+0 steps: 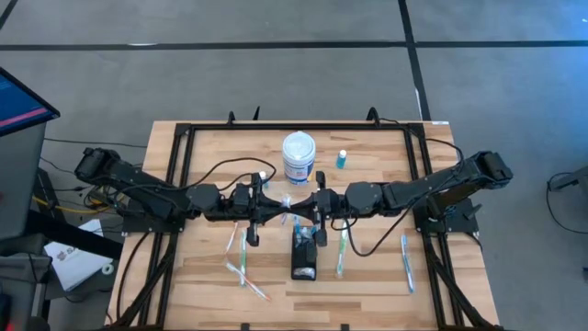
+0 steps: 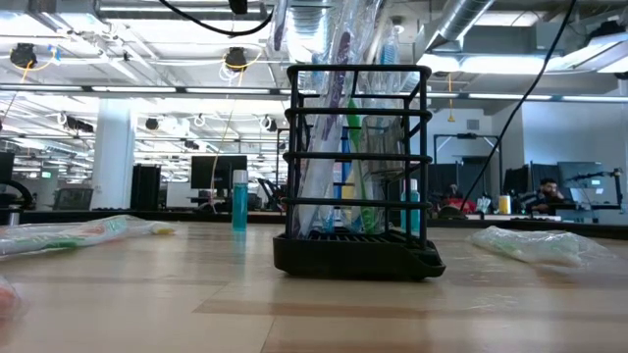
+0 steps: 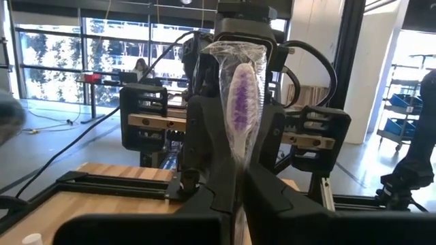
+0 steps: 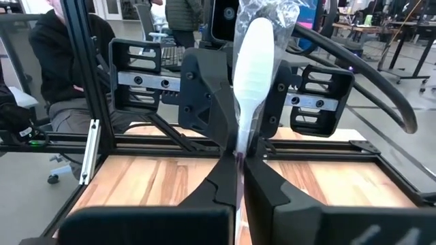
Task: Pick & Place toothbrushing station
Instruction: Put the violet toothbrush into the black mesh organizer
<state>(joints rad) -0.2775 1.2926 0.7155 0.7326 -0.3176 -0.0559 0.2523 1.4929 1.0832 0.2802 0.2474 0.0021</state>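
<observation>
The black slotted holder [image 1: 305, 256] stands on the table near its front edge. In the low view the holder [image 2: 353, 250] has several wrapped toothbrushes standing in it. Farther back, my left gripper [image 1: 277, 205] and my right gripper [image 1: 310, 208] meet tip to tip above the table. Both are shut on one clear-wrapped toothbrush [image 1: 293, 204] that stands upright between them. My left gripper [image 3: 238, 194] faces the toothbrush's purple bristles [image 3: 242, 95]. My right gripper [image 4: 240, 173] faces the toothbrush's white back [image 4: 253, 61]. My left gripper pinches the wrapped toothbrush at its handle below the head [image 3: 238, 170] between its two fingers. It comes level from the table's left side, across the brush. The brush stands upright, head up, clear of the table. My right gripper pinches the same toothbrush at the neck below the head [image 4: 241, 151] between its two fingers. It comes level from the table's right side, across the brush. The head rises above the fingers.
A white round tub [image 1: 299, 156] and a small blue bottle [image 1: 342, 158] stand at the back. Wrapped toothbrushes [image 1: 243, 250] lie left of the holder, right of it [image 1: 342, 253] and farther right [image 1: 407, 262]. A black frame [image 1: 179, 165] borders the table.
</observation>
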